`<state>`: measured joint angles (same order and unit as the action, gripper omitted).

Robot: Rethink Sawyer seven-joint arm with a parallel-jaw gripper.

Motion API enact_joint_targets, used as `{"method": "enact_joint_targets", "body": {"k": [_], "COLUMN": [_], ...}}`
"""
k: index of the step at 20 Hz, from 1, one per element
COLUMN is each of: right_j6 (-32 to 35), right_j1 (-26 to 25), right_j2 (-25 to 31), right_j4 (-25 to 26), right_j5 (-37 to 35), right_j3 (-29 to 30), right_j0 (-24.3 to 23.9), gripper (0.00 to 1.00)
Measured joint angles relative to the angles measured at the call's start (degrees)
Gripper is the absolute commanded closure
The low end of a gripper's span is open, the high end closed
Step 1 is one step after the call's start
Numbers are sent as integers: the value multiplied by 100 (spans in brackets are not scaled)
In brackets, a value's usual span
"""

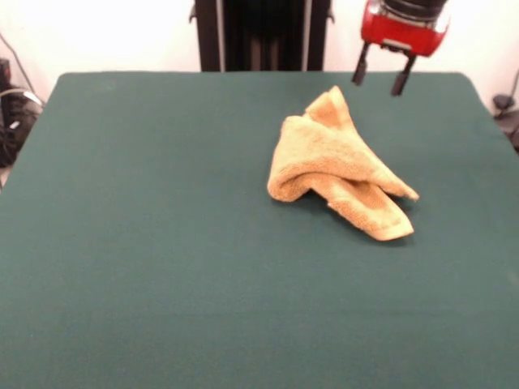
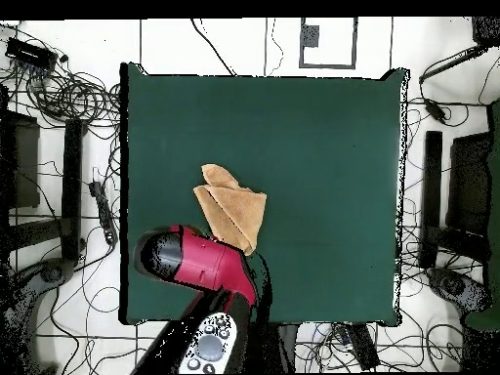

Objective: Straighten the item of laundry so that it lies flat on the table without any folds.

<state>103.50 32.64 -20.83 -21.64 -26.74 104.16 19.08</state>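
Note:
The golden-tan towel lies crumpled and folded over itself on the green table, right of centre, with one corner raised toward the far edge. My gripper hangs in the air just beyond and to the right of that raised corner. It is open, empty and not touching the towel. In the overhead view the towel lies left of the centre of the table. The red arm covers the table beside the towel's near corner and hides the gripper.
The robot's black pedestal stands behind the table's far edge. Cables and dark equipment lie on the floor along both sides of the table. A cable bundle sits past the table's left edge.

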Motion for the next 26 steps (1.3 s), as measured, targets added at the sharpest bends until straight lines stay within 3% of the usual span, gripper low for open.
{"method": "enact_joint_targets", "body": {"k": [9,13,20,26], "right_j6": [0,0,13,79], "right_j1": [-55,-236,-397,-68], "right_j2": [27,133,296,294], "right_j4": [0,-4,-5,-5], "right_j5": [118,555,1083,1083], "right_j3": [89,228,545,1028], "right_j0": [-460,-589,-546,-281], "gripper": [0,0,0,0]}}
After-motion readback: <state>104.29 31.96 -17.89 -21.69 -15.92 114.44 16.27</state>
